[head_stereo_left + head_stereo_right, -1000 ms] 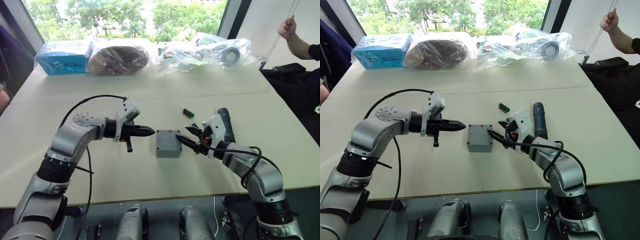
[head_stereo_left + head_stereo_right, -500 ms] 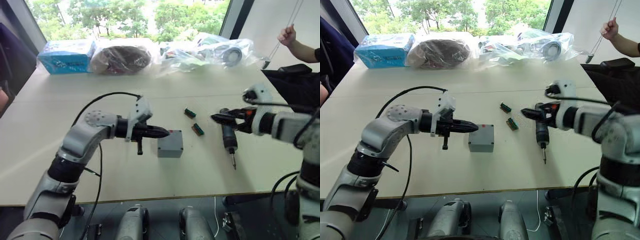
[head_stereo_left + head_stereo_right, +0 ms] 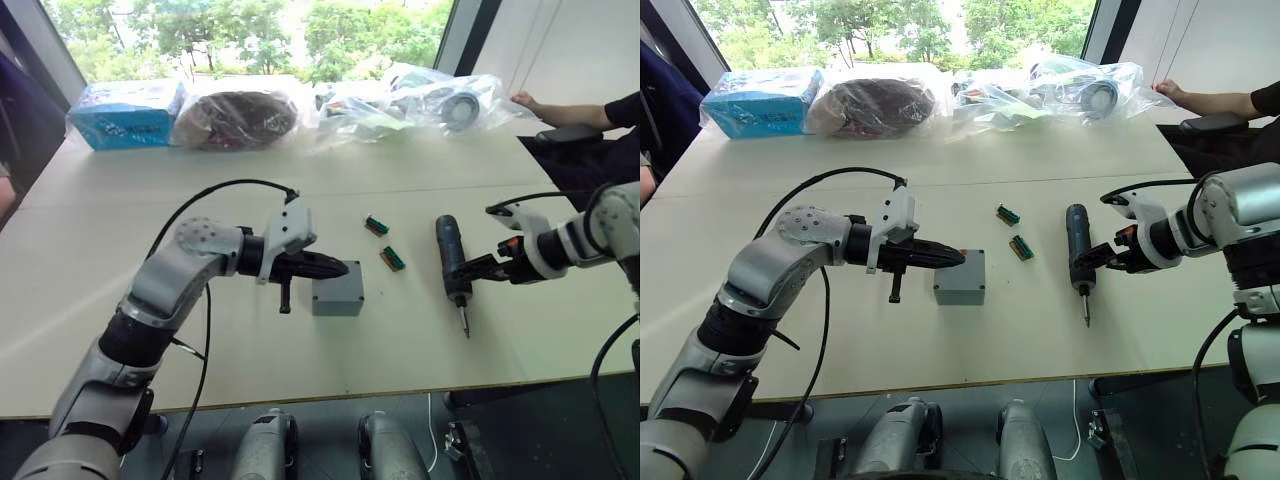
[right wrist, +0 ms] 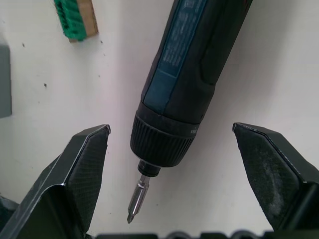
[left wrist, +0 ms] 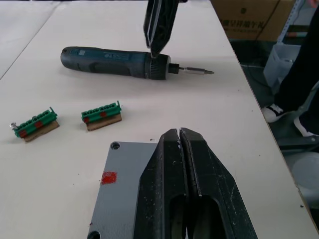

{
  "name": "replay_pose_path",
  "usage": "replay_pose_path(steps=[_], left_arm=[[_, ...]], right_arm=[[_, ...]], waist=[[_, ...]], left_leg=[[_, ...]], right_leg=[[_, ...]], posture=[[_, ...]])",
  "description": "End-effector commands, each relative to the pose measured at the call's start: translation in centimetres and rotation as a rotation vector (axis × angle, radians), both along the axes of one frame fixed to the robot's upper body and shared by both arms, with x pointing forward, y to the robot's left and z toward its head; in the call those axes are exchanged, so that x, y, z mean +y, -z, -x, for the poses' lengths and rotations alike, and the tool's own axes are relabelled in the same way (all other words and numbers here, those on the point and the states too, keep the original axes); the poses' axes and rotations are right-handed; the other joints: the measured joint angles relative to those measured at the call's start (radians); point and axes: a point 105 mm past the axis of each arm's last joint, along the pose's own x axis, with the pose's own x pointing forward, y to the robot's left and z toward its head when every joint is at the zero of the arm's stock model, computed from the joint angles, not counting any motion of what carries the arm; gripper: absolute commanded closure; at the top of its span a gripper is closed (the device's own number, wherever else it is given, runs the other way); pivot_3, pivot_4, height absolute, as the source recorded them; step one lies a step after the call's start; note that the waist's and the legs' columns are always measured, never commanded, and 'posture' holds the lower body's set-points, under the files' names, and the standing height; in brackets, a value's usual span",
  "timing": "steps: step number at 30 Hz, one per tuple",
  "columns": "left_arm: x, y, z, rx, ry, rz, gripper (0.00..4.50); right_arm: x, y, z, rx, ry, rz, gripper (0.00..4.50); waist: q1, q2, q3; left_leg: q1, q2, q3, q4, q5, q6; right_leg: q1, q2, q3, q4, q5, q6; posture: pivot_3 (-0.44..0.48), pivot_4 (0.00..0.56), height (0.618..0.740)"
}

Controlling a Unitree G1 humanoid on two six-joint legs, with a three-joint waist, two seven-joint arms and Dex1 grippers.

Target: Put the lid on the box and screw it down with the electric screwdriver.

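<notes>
Both arms shifted: my right gripper (image 4: 169, 164) left the lidded grey plastic box (image 3: 336, 288) and now straddles the dark blue pen-shaped electric screwdriver (image 3: 450, 265) on the bench (image 3: 300, 190), fingers wide apart. My left gripper (image 3: 338, 268), pinched closed, hovers over the box. Screwing comes next.

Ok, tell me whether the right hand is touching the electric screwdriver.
Apart. In the right wrist view the right hand is open, its fingers on either side of the electric screwdriver, with bare table showing between each finger and it.

Right arm swung away from the box to the screwdriver.
The right gripper (image 4: 169, 149) left the box (image 3: 337, 288) and opened astride the screwdriver (image 3: 451, 260); the left gripper (image 3: 343, 268) closed in over the box.
</notes>
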Motion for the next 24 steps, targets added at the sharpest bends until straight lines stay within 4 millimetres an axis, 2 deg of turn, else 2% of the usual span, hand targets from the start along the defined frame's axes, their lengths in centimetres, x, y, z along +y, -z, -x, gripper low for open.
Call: replay_pose_path(steps=[1, 8, 10, 11, 12, 15, 16, 20, 22, 24], left_arm=[[0.1, -0.2, 0.6, -0.016, -0.014, 0.014, 4.5], [-0.2, 0.1, 0.9, -0.007, -0.049, 0.029, 4.5], [-0.2, 0.3, 1.0, -0.002, -0.058, 0.032, 4.5], [-0.1, 0.3, 1.1, 0.001, -0.063, 0.033, 4.5], [0.0, 0.4, 1.1, 0.002, -0.07, 0.034, 4.5], [0.3, 0.4, 0.9, 0.004, -0.094, 0.036, 4.5], [0.4, 0.4, 0.8, 0.005, -0.101, 0.036, 4.5], [1.0, 0.6, 0.2, 0.009, -0.126, 0.025, 4.5], [1.8, 0.7, -0.4, 0.014, -0.151, 0.014, 4.5], [2.4, 0.8, -0.9, 0.019, -0.165, 0.007, 4.5]], right_arm=[[0.6, -0.2, -1.1, -0.009, -0.037, 0.019, 0.19], [0.8, 1.8, -2.4, 0.029, -0.093, 0.092, 0.19], [0.9, 2.4, -2.6, 0.044, -0.117, 0.129, 0.83], [1.0, 2.6, -2.6, 0.054, -0.134, 0.148, 0.92], [1.0, 2.8, -2.5, 0.065, -0.139, 0.159, 1.21], [0.9, 3.2, -2.2, 0.086, -0.146, 0.185, 2.39], [0.9, 3.3, -2.2, 0.086, -0.145, 0.192, 2.62], [1.0, 2.2, -3.1, 0.021, -0.102, 0.173, 2.69], [0.8, -0.3, -4.6, -0.113, -0.061, 0.15, 2.69], [0.8, -2.9, -6.0, -0.326, -0.087, 0.16, 2.69]], waist=[[-0.001, 0.0, 0.0], [-0.001, -0.001, 0.0], [-0.002, -0.001, -0.001], [-0.002, -0.001, -0.001], [-0.002, -0.001, -0.001], [-0.002, -0.001, -0.001], [-0.002, -0.001, -0.001], [-0.001, -0.002, -0.001], [-0.003, -0.002, -0.001], [-0.002, 0.0, 0.0]], left_leg=[[0.0, 0.0, 0.0, 0.0, 0.0, 0.0], [0.0, -0.001, 0.0, 0.001, 0.0, 0.0], [0.0, -0.001, 0.0, 0.001, 0.0, 0.0], [0.001, -0.001, 0.0, 0.001, 0.0, 0.0], [0.001, 0.0, 0.0, 0.001, 0.0, 0.0], [0.001, 0.0, 0.0, 0.001, 0.0, 0.0], [0.001, 0.0, -0.001, 0.001, 0.0, 0.0], [0.001, -0.001, -0.001, 0.001, 0.0, 0.0], [0.001, -0.001, -0.001, 0.001, 0.0, 0.0], [0.001, -0.001, 0.001, 0.001, 0.0, -0.001]], right_leg=[[0.0, 0.0, 0.0, 0.0, 0.0, 0.0], [0.001, 0.0, 0.0, 0.0, 0.0, 0.0], [0.001, 0.0, 0.0, 0.0, 0.0, 0.0], [0.001, 0.0, 0.0, 0.0, 0.0, 0.0], [0.001, 0.0, 0.0, 0.001, 0.0, 0.0], [0.001, 0.0, 0.0, 0.001, 0.0, 0.0], [0.001, 0.0, 0.0, 0.001, 0.0, 0.0], [0.002, 0.0, 0.0, 0.001, 0.0, 0.0], [0.002, 0.0, 0.0, 0.001, 0.0, 0.0], [0.0, 0.0, 0.0, 0.001, 0.0, 0.001]], posture=[[0.0, 0.15, 0.74], [0.0, 0.15, 0.74], [0.0, 0.15, 0.74], [0.0, 0.15, 0.74], [0.0, 0.15, 0.74], [0.0, 0.15, 0.74], [0.0, 0.15, 0.74], [0.0, 0.15, 0.74], [0.0, 0.15, 0.74], [0.0, 0.15, 0.74]])
